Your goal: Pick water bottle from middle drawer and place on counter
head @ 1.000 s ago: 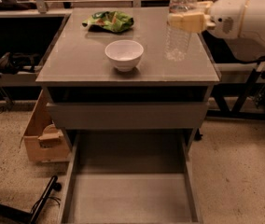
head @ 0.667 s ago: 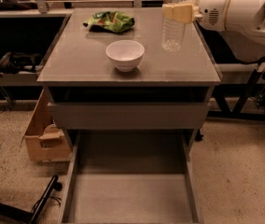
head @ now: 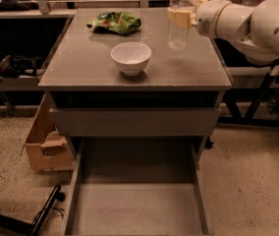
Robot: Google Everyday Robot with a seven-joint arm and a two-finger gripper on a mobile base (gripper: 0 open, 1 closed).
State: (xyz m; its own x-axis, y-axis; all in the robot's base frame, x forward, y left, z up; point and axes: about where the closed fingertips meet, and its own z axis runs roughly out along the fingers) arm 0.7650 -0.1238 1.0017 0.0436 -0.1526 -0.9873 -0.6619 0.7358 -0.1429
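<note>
The water bottle (head: 178, 36) is clear, upright, and stands over the back right of the counter (head: 188, 75). Its base is at or just above the surface; I cannot tell which. My gripper (head: 180, 16) comes in from the right on the white arm (head: 247, 21) and is shut on the bottle's upper body with tan fingers (head: 175, 15). The middle drawer (head: 80, 200) is pulled out at the bottom of the view, and its floor is bare.
A white bowl (head: 130, 57) sits mid-counter, left of the bottle. A green snack bag (head: 116, 21) lies at the back left. A shallower drawer front (head: 134, 122) is under the counter. A cardboard box (head: 46, 141) stands on the floor at left.
The gripper has carried the bottle left and toward the back of the counter. The bowl, the bag and the drawer have not moved.
</note>
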